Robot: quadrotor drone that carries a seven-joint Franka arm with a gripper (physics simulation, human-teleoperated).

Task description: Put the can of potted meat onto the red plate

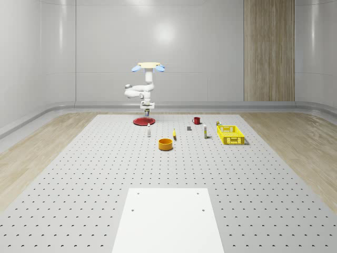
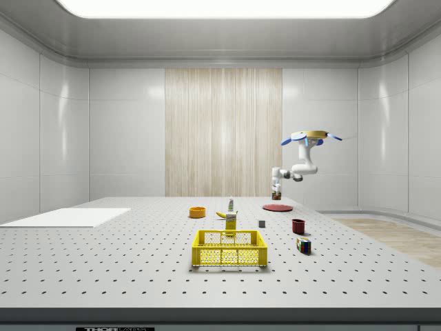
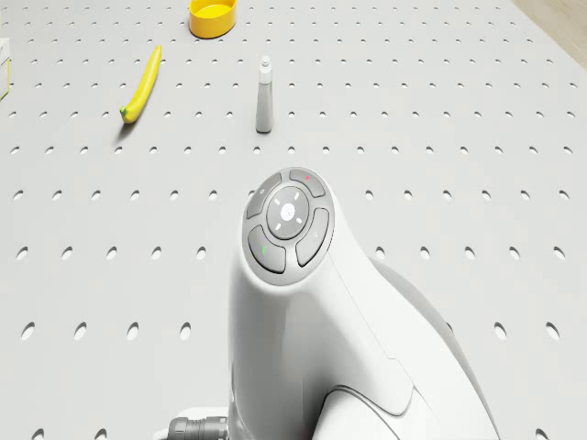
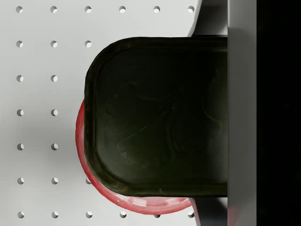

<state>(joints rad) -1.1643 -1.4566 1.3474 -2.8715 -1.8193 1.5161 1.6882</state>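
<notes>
The can of potted meat (image 4: 160, 115) is clenched in the pincer (image 1: 148, 112), held just above the red plate (image 1: 142, 122), whose rim (image 4: 141, 203) shows beneath the can's end. The drone (image 1: 148, 67) hovers over the plate at the far edge of the bench (image 1: 79, 174). To place it well, the can should probably be centred over the plate, lowered straight until it touches, and only then released. Beyond the pincer lie a small bottle (image 3: 264, 95), a banana (image 3: 142, 85) and a yellow bowl (image 3: 213, 17).
</notes>
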